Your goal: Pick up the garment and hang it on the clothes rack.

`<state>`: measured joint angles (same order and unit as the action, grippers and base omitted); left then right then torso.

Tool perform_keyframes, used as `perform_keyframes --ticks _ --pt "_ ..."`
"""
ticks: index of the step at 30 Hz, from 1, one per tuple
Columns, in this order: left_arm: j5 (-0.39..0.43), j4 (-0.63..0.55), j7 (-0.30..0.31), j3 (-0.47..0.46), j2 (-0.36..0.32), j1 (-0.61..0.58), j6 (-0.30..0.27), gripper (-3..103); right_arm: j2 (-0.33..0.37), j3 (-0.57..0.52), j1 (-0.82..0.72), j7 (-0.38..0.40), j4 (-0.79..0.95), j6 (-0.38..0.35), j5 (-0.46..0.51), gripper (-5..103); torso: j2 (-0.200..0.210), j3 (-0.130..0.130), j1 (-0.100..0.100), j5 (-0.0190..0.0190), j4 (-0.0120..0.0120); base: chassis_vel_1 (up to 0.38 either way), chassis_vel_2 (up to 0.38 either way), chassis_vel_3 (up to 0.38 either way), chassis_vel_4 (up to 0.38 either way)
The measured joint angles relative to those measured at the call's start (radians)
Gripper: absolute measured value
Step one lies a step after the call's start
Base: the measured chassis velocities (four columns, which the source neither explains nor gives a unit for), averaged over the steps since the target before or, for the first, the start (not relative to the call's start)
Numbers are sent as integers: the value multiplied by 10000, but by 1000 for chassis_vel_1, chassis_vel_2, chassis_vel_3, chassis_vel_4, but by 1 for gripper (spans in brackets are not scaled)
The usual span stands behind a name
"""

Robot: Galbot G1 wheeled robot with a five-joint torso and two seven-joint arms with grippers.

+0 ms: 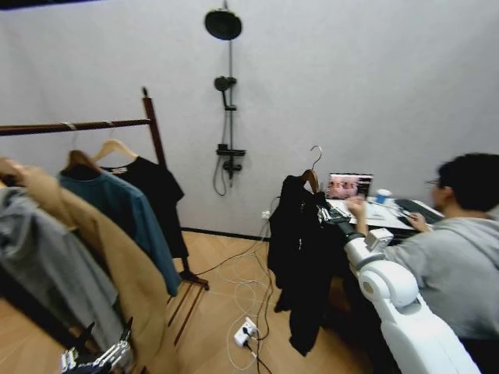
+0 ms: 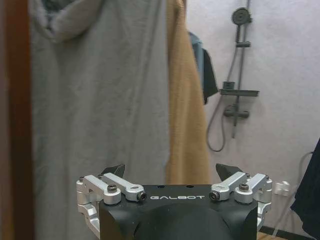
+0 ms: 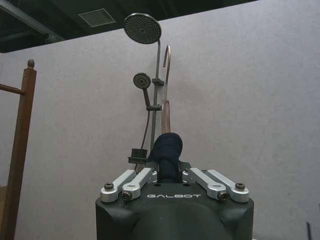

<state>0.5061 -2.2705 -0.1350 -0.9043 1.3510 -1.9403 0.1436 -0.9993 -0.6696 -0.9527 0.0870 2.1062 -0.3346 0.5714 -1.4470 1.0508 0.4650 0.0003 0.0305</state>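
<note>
The garment (image 1: pixel 300 249), a long black jacket, hangs limp from a light wooden hanger whose metal hook (image 1: pixel 316 156) points up. It is held in mid-air to the right of the clothes rack (image 1: pixel 153 128). My right gripper (image 1: pixel 327 212) is shut on it at the collar. The right wrist view shows this gripper (image 3: pixel 169 172) clamped on the dark collar (image 3: pixel 167 147), with the hook (image 3: pixel 166 65) above it and a rack post (image 3: pixel 22 140) off to one side. My left gripper (image 1: pixel 97 354) sits low, in front of the hanging clothes. It is open (image 2: pixel 170 172) and holds nothing.
The rack's bar (image 1: pixel 78 125) carries a grey garment (image 1: pixel 47 265), a tan coat (image 1: pixel 117 257), a teal shirt (image 1: pixel 129 210) and a short black top (image 1: pixel 160 191). A black shower fixture (image 1: pixel 226 93) stands at the wall. Cables and a power strip (image 1: pixel 244 331) lie on the floor. A person (image 1: pixel 460 257) sits at a desk on the right.
</note>
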Motion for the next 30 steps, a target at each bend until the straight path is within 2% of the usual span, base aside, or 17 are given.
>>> perform_keyframes --ticks 13,17,23,30 --pt "0 0 3 0 0 0 0 100 -33 -198 -209 45 -70 97 -80 16 5 4 11 -2 -4 -29 242 236 -34" --pt "0 0 2 0 -1 0 0 100 -93 -140 -198 -37 -90 90 -113 16 5 3 12 -3 4 -68 55 64 -80" --pt "0 0 0 0 0 0 0 100 157 -182 227 -446 -869 286 -46 16 0 0 0 -2 2 25 -6 -4 27" --pt "0 0 0 0 0 0 0 100 232 -183 419 -498 -1326 381 3 16 1 0 0 -3 3 47 13 19 47"
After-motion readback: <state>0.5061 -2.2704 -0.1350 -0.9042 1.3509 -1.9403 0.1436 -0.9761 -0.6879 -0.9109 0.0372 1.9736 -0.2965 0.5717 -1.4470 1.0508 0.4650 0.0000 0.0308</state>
